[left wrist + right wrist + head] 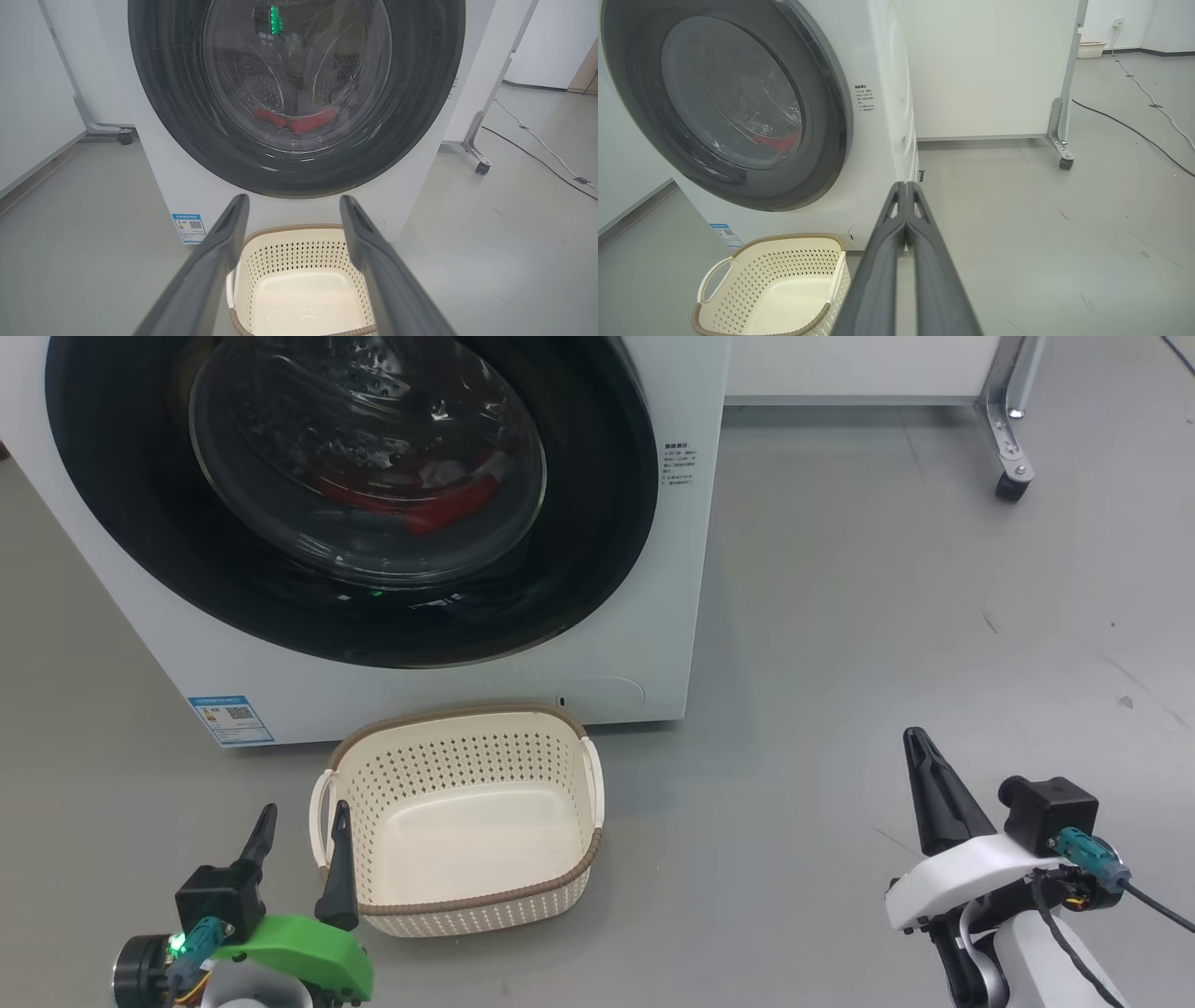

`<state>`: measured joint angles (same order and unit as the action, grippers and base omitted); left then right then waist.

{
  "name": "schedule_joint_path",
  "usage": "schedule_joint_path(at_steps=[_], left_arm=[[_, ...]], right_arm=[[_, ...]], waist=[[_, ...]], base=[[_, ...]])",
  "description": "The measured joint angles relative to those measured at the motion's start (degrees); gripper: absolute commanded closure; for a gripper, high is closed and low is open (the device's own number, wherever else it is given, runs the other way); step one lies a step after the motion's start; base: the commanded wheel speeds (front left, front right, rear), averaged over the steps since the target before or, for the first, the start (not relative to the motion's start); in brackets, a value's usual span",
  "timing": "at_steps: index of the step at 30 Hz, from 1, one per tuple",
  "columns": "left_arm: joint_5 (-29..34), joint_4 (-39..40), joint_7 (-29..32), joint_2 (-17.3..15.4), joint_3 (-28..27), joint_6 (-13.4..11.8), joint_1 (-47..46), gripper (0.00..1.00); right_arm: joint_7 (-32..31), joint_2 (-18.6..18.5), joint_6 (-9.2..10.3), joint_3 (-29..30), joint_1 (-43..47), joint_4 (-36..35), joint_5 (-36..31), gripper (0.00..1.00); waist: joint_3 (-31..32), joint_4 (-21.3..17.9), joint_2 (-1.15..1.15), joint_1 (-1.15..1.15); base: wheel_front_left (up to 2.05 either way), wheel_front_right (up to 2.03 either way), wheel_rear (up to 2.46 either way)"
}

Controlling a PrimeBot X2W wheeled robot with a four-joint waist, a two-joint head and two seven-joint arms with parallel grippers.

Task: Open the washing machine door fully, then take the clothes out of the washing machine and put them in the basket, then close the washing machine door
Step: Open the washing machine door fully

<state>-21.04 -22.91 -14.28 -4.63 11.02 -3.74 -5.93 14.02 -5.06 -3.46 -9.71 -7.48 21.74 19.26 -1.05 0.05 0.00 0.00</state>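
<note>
Step one not begun: the large round glossy black-rimmed glass door (pixel 280 448) sits shut on the big white front-loading washing machine (pixel 672 616), with bright red clothes (pixel 439 509) behind the glass. The small cream perforated plastic basket (pixel 457 714) stands empty just before it. Left gripper (pixel 305 810) fingers spread, right gripper (pixel 920 747) fingers pressed together, nothing held. Next, probably: reach the door edge and pull.

The head view looks steeply down on the washer (pixel 686 579) front, the basket (pixel 467 761) and the floor (pixel 887 616). The left wrist view sits low and near, squarely facing the door (pixel 163 93) over the basket. The right wrist view sits low, farther right, facing the door obliquely. All three share door and basket.
</note>
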Motion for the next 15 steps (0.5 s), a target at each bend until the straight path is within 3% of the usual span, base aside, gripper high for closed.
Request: schedule_joint_path(at_steps=[6, 15], left_arm=[[0.7, 0.8, 0.0, 0.1, 0.0, 0.0, -1.0, 0.00], [1.1, 2.6, 0.0, 0.3, -0.1, 0.1, -3.0, 0.00]], right_arm=[[0.0, 1.9, -1.48, 3.7, -0.1, 0.0, 8.5, 1.00], [-1.2, 2.6, -3.04, 9.2, -3.4, 2.1, 27.1, 1.00]], waist=[[-1.5, 0.5, 0.00, 0.00], [-4.5, 1.3, 0.00, 0.00]], base=[[0.00, 0.00, 0.00], [0.00, 0.00, 0.00]])
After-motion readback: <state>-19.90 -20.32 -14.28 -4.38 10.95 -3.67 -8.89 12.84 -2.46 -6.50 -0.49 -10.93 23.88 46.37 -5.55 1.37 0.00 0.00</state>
